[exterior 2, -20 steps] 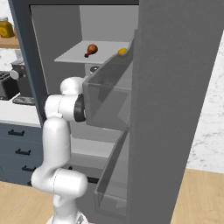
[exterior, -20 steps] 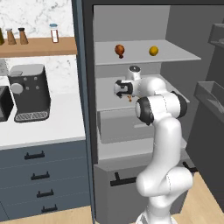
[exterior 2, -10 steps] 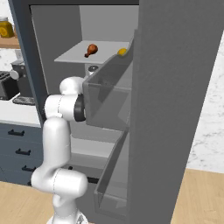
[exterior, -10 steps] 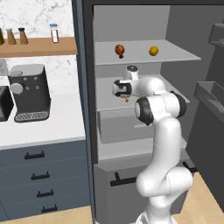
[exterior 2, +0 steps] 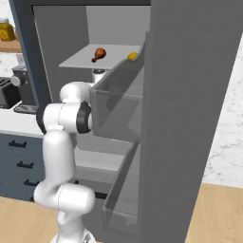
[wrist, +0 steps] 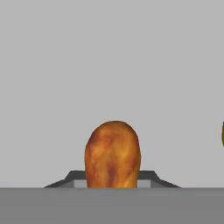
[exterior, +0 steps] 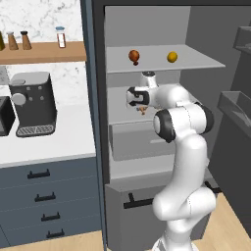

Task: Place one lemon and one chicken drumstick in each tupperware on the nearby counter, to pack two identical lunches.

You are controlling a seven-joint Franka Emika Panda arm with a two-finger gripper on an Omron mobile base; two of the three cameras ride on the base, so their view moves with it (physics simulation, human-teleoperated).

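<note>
Inside the open fridge, the end effector (exterior: 142, 109) sits under the upper shelf (exterior: 196, 62), its fingers closed tight on a chicken drumstick (wrist: 112, 154), which stands between them at 6 o'clock in the hand view. A second drumstick (exterior: 134, 56) lies on the upper shelf, with a lemon (exterior: 172, 57) well apart at its 3 o'clock. Another yellow sliver shows at 3 o'clock at the edge of the hand view; what it is cannot be told. At 9 o'clock of the fridge, the white desk (exterior: 63, 142) carries a coffee machine (exterior: 33, 103).
</note>
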